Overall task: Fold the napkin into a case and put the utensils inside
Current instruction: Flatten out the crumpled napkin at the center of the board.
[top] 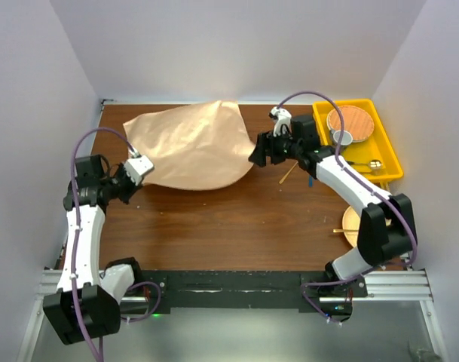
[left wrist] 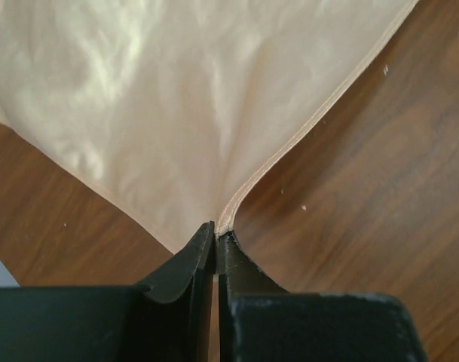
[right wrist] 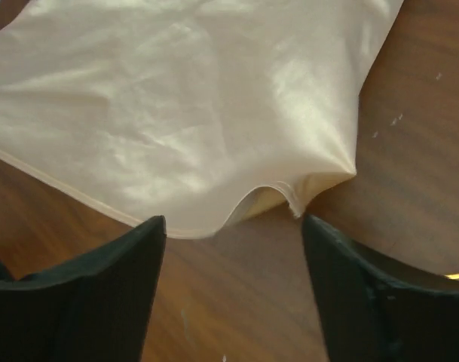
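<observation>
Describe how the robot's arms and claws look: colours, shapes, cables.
Left arm and right arm: white links, black joints and bases, each trailed by a looping purple cable. Left claw and right claw: two black, tapered fingers apiece.

I see a dark wooden table [top: 237, 226]. A peach napkin [top: 191, 147] hangs spread over its far left half. A yellow tray [top: 389, 143] occupies the far right corner. A round plate [top: 351, 222] sits at the right edge. A slim utensil [top: 288, 174] lies near the tray.
</observation>
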{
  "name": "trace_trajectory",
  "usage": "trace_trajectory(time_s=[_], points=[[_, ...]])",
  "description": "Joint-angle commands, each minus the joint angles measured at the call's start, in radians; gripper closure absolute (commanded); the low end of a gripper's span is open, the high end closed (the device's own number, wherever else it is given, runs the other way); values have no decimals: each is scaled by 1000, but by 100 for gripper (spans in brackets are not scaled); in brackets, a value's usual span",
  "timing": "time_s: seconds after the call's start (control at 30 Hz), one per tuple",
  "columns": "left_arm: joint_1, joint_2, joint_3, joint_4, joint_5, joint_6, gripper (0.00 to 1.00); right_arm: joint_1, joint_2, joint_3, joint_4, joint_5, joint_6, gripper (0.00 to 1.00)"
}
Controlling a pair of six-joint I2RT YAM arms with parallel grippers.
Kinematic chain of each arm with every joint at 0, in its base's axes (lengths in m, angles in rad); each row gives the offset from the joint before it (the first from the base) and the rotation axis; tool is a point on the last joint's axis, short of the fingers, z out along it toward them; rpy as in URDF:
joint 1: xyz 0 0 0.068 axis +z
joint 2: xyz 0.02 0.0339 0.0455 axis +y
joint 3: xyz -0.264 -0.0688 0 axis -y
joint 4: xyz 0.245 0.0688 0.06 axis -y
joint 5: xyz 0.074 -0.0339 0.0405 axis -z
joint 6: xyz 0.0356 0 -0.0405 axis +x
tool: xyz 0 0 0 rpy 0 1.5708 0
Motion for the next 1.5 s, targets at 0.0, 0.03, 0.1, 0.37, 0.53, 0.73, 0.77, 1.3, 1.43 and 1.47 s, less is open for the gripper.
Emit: trace_trajectory(time_s=[0.0,0.03,0.1,0.37,0.53,0.73,0.77,1.3,1.43,1.47], points=[[11,-34,-27,-212,-87,218,79,4,-125,4,-267,-68,-138,4],[35,-40,-26,-290,-82,267,74,4,-164,5,-298,-66,-162,2],[66,-60,-12,-350,-53,297,55,-4,-195,30,-355,-82,-230,2],[72,15,97,-315,20,122,28,-6,105,348,-503,-209,-385,9],[72,138,112,-170,5,-101,29,45,338,525,-605,-171,-455,31],[72,256,85,-68,-67,-278,33,112,480,567,-568,-103,-482,48],[72,283,77,-56,-85,-294,33,120,492,567,-564,-97,-483,49],[72,559,63,55,-228,-334,45,172,644,547,-514,-16,-448,78],[71,560,59,0,-201,-300,54,174,651,536,-521,6,-433,78],[72,556,53,-8,-208,-294,55,172,659,536,-521,27,-425,80]])
